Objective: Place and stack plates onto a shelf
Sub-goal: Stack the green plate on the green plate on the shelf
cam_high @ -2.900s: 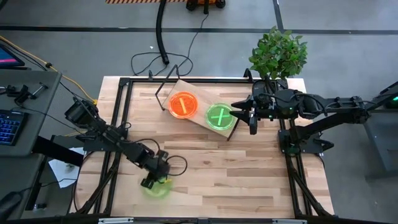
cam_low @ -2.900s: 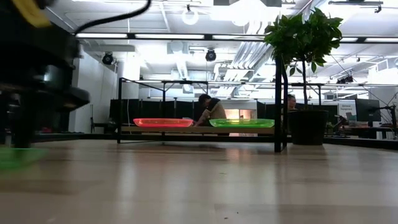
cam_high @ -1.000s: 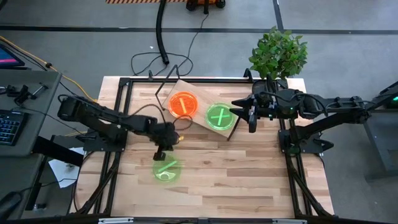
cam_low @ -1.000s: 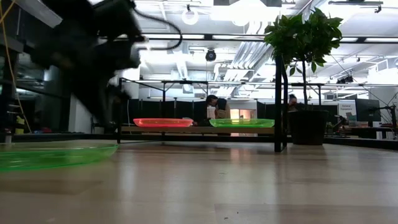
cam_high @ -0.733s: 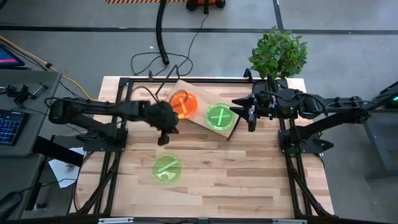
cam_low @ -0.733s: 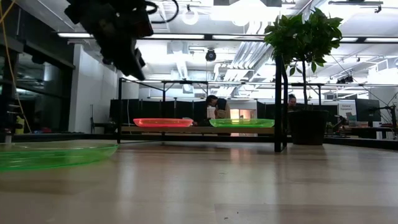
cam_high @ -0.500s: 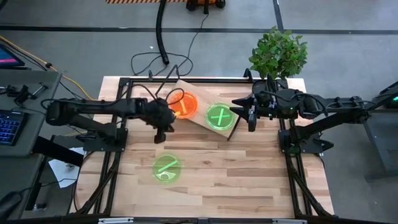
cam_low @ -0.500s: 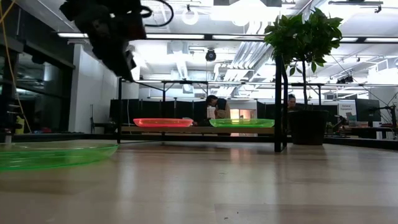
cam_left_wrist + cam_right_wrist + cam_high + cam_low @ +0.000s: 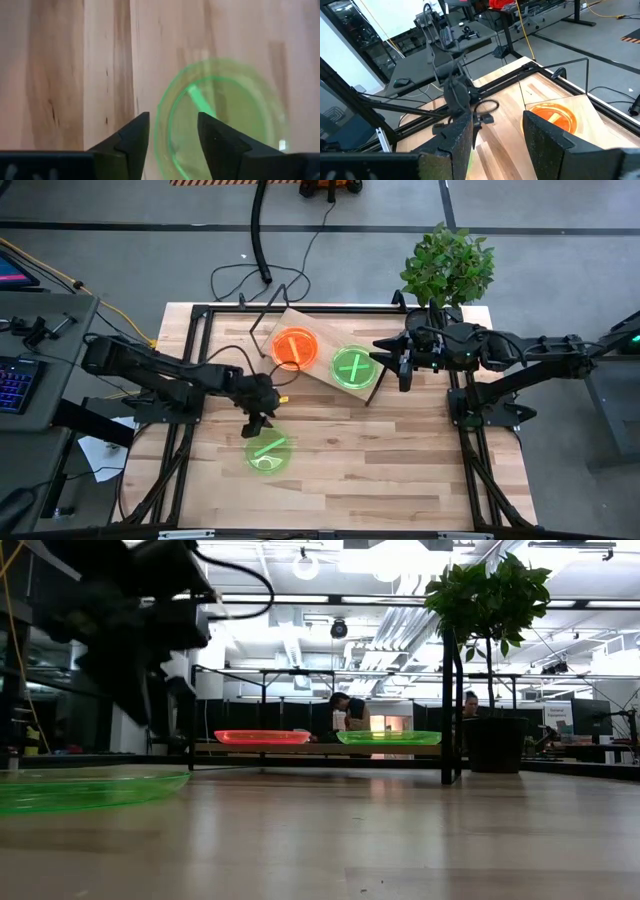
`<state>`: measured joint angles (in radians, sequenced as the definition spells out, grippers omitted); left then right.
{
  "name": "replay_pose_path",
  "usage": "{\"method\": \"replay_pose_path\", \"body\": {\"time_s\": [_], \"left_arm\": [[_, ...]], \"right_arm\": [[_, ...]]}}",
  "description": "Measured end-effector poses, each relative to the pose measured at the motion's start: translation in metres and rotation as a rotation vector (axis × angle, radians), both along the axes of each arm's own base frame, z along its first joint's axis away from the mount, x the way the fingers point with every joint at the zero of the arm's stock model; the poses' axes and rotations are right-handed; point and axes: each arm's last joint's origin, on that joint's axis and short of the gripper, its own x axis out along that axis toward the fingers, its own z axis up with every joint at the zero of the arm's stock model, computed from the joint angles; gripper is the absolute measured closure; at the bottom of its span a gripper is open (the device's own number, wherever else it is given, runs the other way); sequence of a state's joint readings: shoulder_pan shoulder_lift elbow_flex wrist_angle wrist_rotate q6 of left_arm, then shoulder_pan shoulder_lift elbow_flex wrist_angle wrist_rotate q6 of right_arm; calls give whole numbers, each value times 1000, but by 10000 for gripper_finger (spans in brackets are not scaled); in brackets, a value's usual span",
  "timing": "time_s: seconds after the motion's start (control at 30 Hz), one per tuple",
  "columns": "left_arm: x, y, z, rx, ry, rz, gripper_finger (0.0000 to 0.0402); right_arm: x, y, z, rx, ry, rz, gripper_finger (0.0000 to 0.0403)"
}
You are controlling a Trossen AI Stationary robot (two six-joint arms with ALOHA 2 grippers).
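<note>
The left claw [image 9: 257,423] is hovering open and empty over the green plate [image 9: 267,452] on the counter [image 9: 400,470], lining up a pickup; the right claw [image 9: 402,370], parted and empty, is waiting beside the shelf [image 9: 322,377].

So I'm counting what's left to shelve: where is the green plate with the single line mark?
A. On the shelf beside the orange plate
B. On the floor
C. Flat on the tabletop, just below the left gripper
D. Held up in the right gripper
C: the green line-marked plate lies on the bare tabletop, with the open left gripper right over its edge.
</note>
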<state>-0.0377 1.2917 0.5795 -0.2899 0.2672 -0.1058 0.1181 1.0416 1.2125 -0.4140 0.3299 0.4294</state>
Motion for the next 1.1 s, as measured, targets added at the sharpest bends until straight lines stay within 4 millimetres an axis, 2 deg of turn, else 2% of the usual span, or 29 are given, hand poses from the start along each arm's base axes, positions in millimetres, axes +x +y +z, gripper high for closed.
{"method": "replay_pose_path", "body": {"time_s": [0.2,0.37,0.63,0.8,1.0,1.1], "left_arm": [[9,-2,-24,28,67,-35,234],[13,-5,-37,-35,111,-74,235],[15,-6,-42,-77,124,-112,250],[15,-7,-42,-53,126,-112,290],[15,-4,-43,-22,136,-54,390],[13,2,-41,-53,152,10,395]], "right_arm": [[0,0,0,4,0,-1,247],[0,0,-1,17,7,-5,247],[0,0,-1,17,12,-4,247],[0,0,-1,17,12,-4,247],[0,0,-1,16,12,-5,247],[0,0,-2,16,12,-4,247]]}}
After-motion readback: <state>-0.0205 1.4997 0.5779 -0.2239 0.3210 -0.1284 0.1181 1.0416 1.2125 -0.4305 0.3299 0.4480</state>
